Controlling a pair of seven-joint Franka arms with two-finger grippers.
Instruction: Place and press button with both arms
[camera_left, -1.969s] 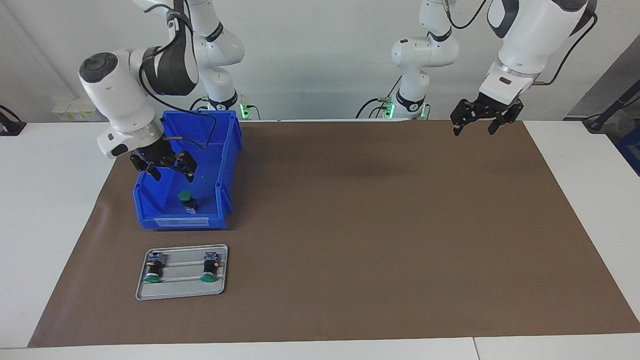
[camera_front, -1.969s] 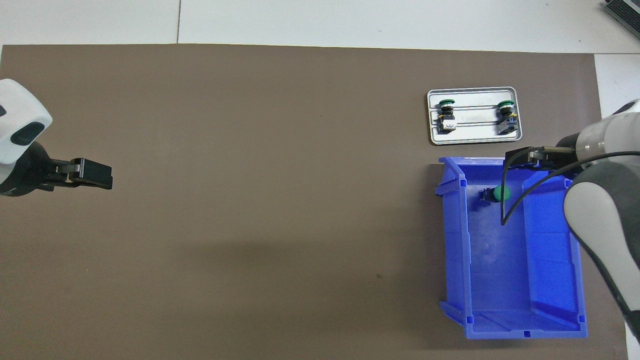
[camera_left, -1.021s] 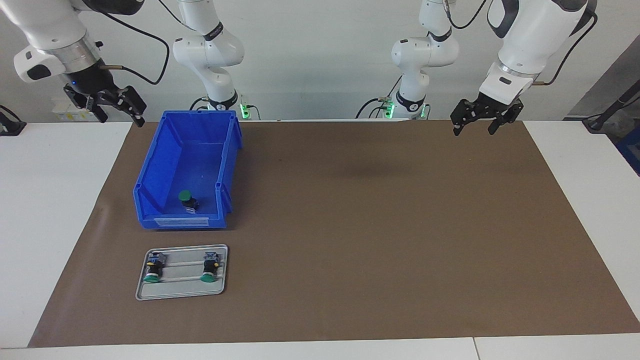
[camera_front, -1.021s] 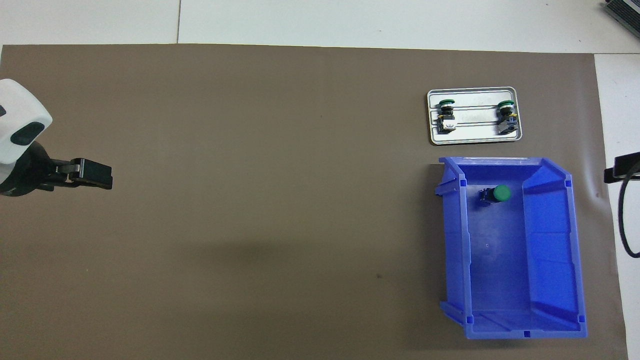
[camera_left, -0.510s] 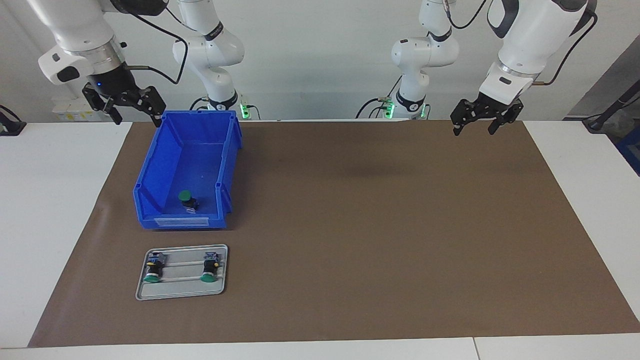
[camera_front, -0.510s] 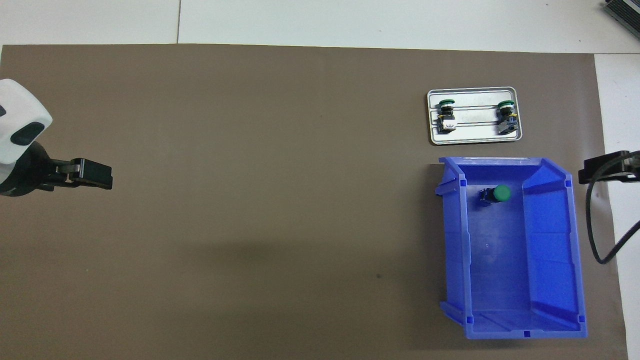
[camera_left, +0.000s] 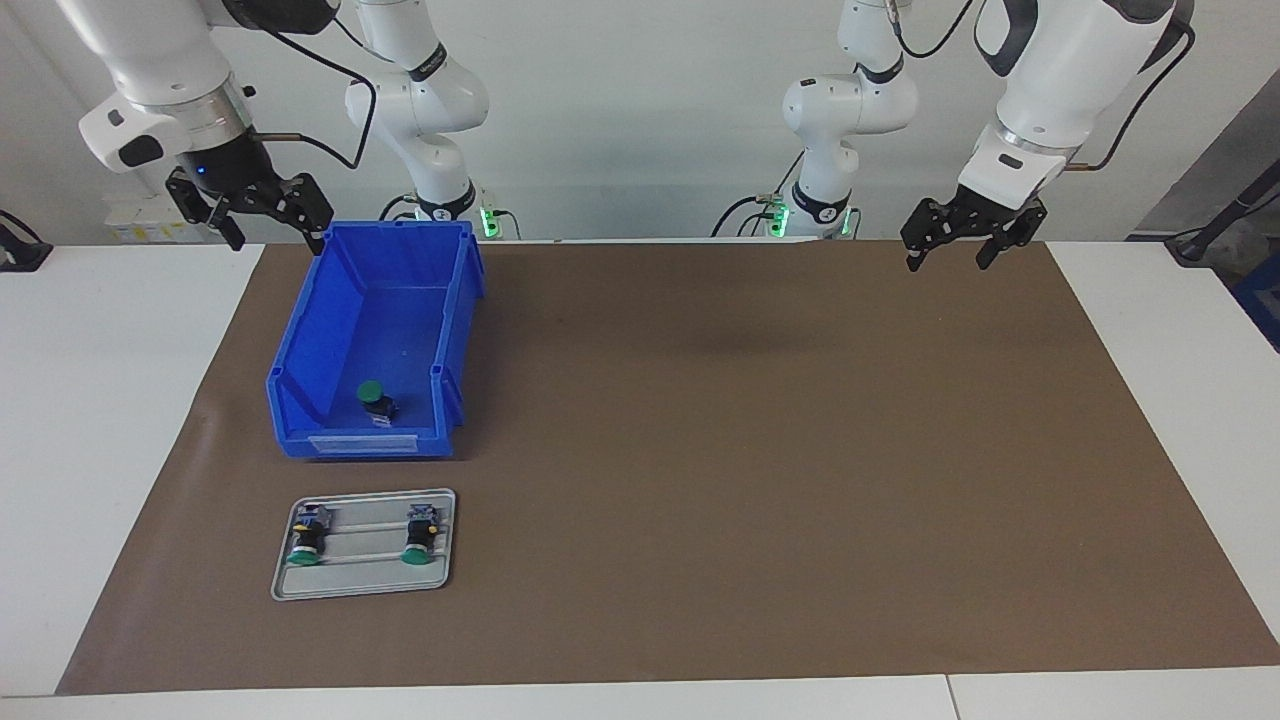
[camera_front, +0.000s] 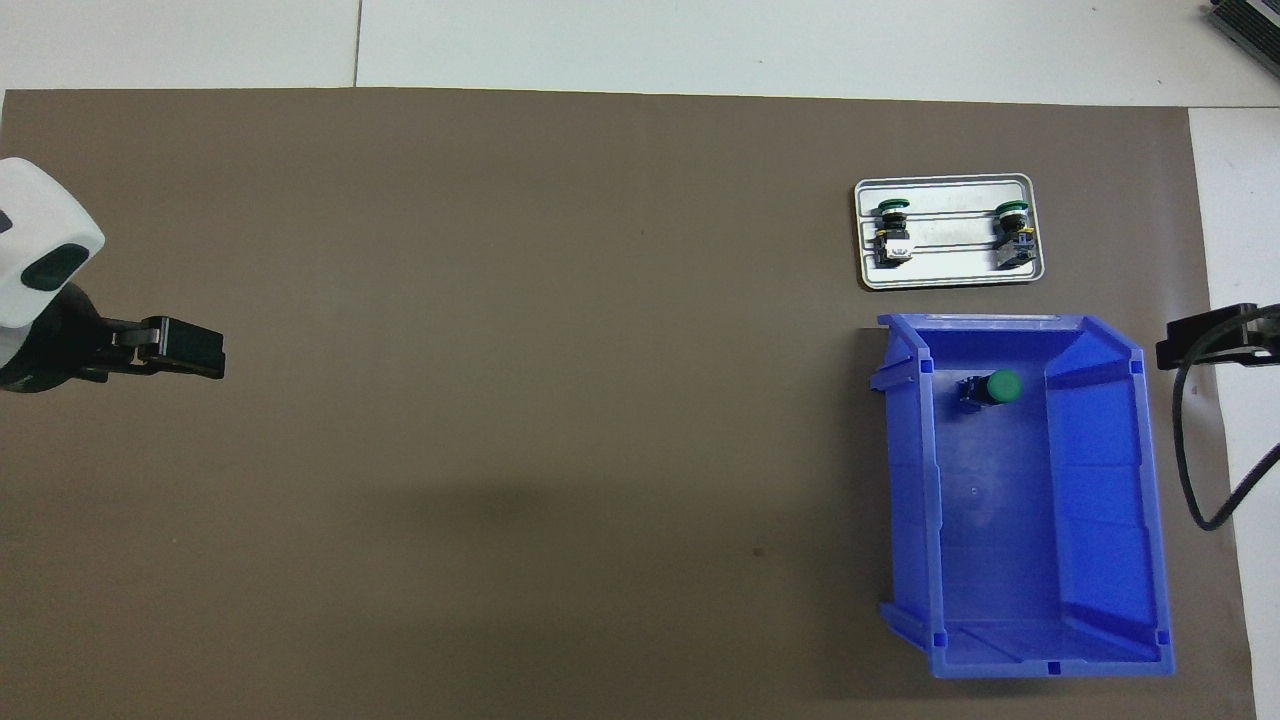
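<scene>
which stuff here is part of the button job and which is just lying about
Job: button in the blue bin; tray with two buttons; left gripper and right gripper, both open, empty.
Lying about: brown mat.

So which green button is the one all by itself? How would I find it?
Look for the big blue bin on the brown mat, at the right arm's end of the table. On its floor, at the end farther from the robots, sits one green button. The other two green buttons lie on the small grey tray, outside the bin.
</scene>
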